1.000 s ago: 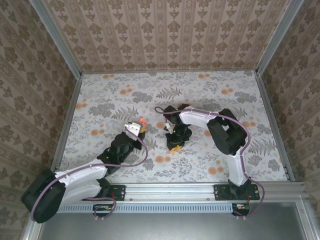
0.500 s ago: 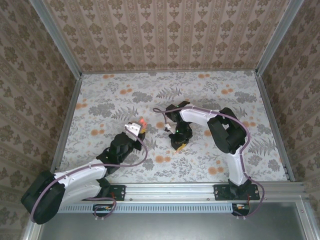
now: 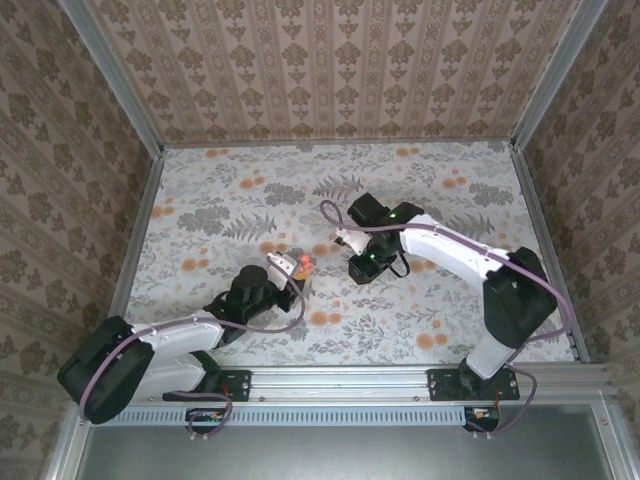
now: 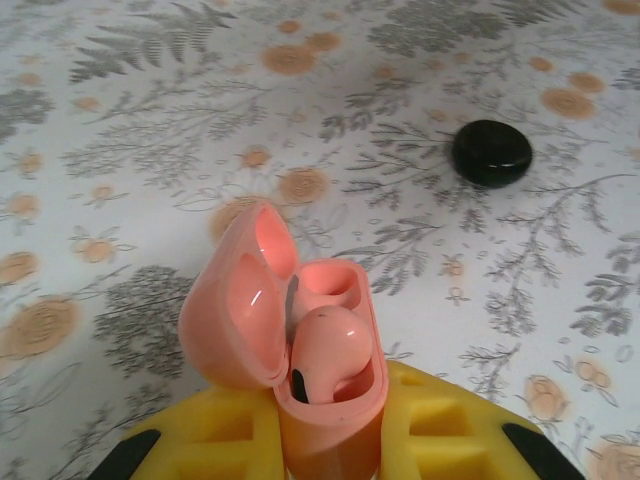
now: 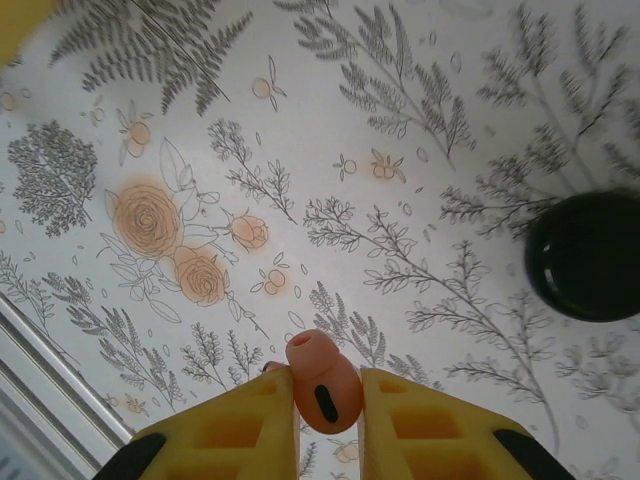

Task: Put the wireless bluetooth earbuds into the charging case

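My left gripper (image 4: 330, 420) is shut on the salmon-pink charging case (image 4: 325, 350), held upright with its lid swung open to the left. One pink earbud (image 4: 325, 352) sits in the case's near slot; the far slot (image 4: 325, 282) is empty. My right gripper (image 5: 325, 385) is shut on the other pink earbud (image 5: 322, 390), whose tip points away above the table. In the top view the case (image 3: 300, 264) and left gripper (image 3: 287, 268) are left of centre, with the right gripper (image 3: 362, 268) a short way to their right.
A round black disc (image 4: 491, 152) lies on the floral tablecloth beyond the case; it is also at the right edge of the right wrist view as the disc (image 5: 588, 256). Metal rails and patterned walls enclose the table (image 3: 200, 200).
The right gripper has come up off the table with the earbud and its arm has stretched out to the right. The left gripper has carried the case slightly right, toward the centre.
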Robot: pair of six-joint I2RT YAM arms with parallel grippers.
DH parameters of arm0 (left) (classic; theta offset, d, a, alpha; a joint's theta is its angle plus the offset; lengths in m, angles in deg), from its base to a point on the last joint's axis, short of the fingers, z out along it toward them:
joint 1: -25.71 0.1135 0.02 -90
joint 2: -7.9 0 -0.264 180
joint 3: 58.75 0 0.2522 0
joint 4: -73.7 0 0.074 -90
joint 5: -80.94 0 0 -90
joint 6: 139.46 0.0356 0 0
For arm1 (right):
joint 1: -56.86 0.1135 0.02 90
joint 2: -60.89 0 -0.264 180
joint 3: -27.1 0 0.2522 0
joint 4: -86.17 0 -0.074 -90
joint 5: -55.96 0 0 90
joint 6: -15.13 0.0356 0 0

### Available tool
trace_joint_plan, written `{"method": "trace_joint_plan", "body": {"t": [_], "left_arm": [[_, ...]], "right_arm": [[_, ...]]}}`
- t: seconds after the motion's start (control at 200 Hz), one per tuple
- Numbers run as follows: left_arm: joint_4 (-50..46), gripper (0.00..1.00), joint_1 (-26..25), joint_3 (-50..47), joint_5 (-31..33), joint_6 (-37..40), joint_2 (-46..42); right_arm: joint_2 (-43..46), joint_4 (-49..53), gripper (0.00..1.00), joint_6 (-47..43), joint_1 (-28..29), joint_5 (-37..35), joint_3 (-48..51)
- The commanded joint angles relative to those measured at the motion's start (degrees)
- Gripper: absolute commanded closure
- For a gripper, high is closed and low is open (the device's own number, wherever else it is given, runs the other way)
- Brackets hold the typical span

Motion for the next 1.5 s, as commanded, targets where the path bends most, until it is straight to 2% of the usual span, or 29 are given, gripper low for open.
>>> {"method": "trace_joint_plan", "body": {"t": [0.0,0.185,0.51,0.755,1.32,1.495], "left_arm": [[4.23,0.82,0.58,2.38,-8.93,1.45,1.24],[6.01,0.82,1.27,4.06,-18.61,3.34,3.51],[8.09,0.81,2.96,6.62,-27.69,2.96,5.50],[9.00,0.81,3.21,7.22,-29.89,2.01,5.59],[12.76,0.81,3.79,6.90,-30.04,-0.10,4.98],[13.72,0.81,3.80,6.89,-30.51,-0.60,4.98]], "right_arm": [[5.41,-4.40,0.79,-5.06,1.08,-4.57,1.91],[10.24,-5.92,0.80,-11.20,4.14,-9.72,2.55],[14.69,-9.37,0.79,-16.20,10.08,-20.74,3.90],[14.79,-12.53,0.79,-17.03,11.39,-22.25,4.49],[13.63,-14.12,0.79,-17.45,12.37,-19.48,4.40],[10.87,-13.79,0.79,-17.72,12.42,-19.63,3.75]]}}
